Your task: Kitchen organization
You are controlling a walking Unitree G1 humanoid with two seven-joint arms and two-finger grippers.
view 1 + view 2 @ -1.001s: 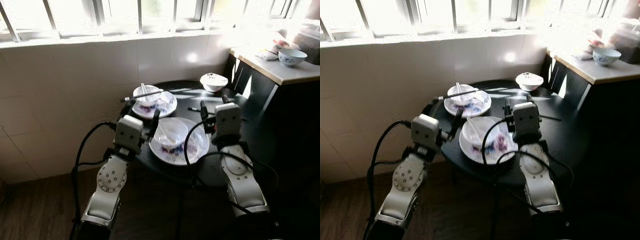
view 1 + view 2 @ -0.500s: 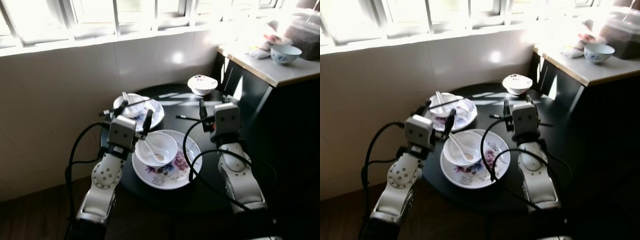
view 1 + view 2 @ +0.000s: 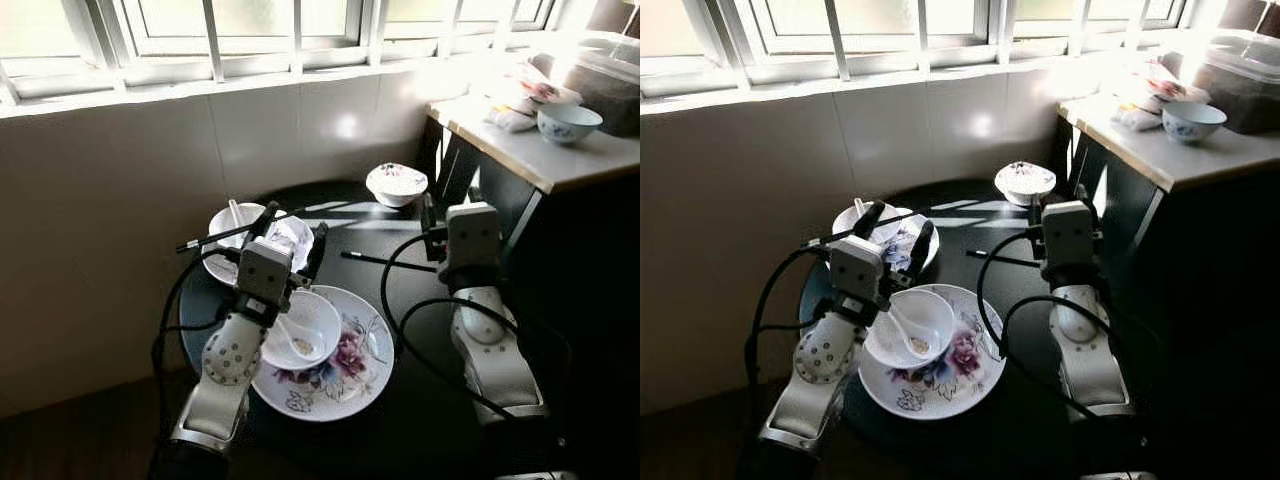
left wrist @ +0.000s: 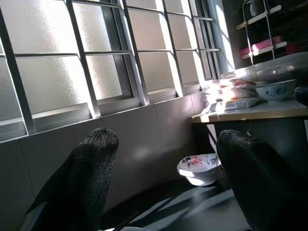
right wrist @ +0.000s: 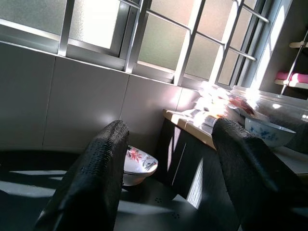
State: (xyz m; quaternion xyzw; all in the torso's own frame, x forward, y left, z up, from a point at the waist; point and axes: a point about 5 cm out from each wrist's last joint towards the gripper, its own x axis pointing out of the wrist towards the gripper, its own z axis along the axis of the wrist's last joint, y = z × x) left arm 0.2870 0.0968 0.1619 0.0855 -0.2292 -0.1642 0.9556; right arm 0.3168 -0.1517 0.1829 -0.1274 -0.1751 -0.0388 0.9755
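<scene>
On the dark round surface, the left hand hung open and empty above a white bowl with a spoon, set on a flowered plate. The right hand, fingers spread and empty, hovered near chopsticks. No writing could be read.

No words, labels, brand marks or numbers can be read anywhere. The large plate at six o'clock on the round table and the small bowl at twelve o'clock carry only painted flowers (no lettering among them). The packets on the counter are too washed out by sunlight to read.
</scene>
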